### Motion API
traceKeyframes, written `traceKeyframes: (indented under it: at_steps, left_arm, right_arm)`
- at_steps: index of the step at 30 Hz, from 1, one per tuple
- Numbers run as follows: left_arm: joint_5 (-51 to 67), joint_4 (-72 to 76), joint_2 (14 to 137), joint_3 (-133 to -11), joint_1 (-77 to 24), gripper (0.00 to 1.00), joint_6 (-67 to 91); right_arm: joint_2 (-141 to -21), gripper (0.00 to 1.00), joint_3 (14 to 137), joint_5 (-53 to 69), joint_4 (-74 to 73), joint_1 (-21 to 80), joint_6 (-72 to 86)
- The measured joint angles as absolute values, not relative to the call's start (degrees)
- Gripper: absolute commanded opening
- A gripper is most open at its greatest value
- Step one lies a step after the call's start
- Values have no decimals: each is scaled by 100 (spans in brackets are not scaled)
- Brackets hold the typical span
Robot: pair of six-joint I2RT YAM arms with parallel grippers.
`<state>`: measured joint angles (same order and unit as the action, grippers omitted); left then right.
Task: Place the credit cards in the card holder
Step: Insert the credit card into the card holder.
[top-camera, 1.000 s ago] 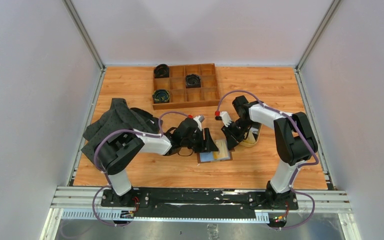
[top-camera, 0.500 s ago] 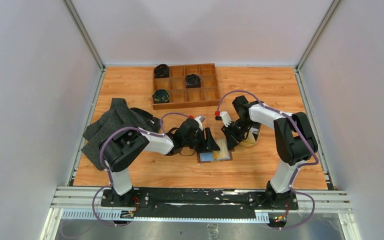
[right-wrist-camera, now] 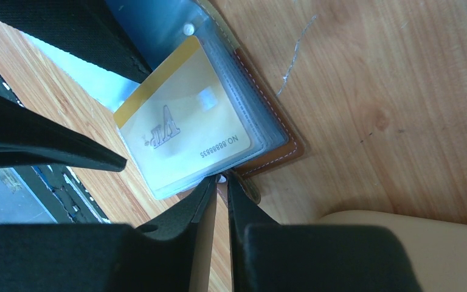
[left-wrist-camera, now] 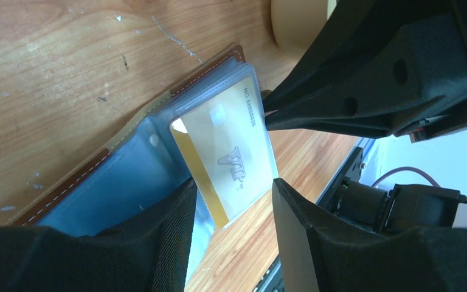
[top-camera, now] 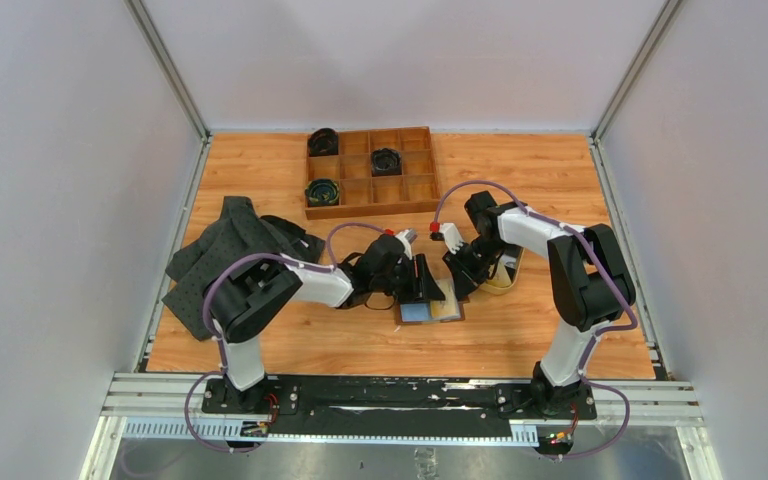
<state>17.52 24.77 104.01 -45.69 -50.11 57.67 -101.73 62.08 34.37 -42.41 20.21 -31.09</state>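
Observation:
The brown card holder (top-camera: 430, 306) lies open on the table, its blue inner sleeves (left-wrist-camera: 121, 182) facing up. A yellow-gold credit card (left-wrist-camera: 228, 155) rests in a clear sleeve on the open side (right-wrist-camera: 188, 131). My left gripper (left-wrist-camera: 231, 182) is open, with one fingertip on each side of the card's near end; I cannot tell whether either touches it. My right gripper (right-wrist-camera: 222, 179) is shut on the card holder's brown edge by the small snap tab, pinning it to the table. In the left wrist view, the right gripper (left-wrist-camera: 266, 112) shows just beyond the card.
A tan oval dish (top-camera: 506, 274) sits right behind the right gripper. The wooden compartment tray (top-camera: 370, 172) with three black rolls stands at the back. A dark cloth (top-camera: 225, 255) lies heaped at the left, beside the left arm.
My left gripper has slid right over the open card holder to the card, and its jaws have narrowed a little. The right arm has not moved.

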Motion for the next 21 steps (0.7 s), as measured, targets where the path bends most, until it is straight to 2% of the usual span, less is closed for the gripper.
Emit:
traceKeyframes:
  at_steps: [7,15,21]
  left_arm:
    - [1804,2333,10593,-4805,-5033,50,5767]
    - [1774,2303,10602,-4834,-5050,50,5767]
    - [1769,2355,10602,-4831,-5109,50,5767]
  right_arm:
    - [-10173,17,6208,3365,-4322,2018,-3111]
    - [-10108,31,6208,3326,-4394,2016,-3116]
    - [-9677,32,6180,3295,-4329,1903,-3166]
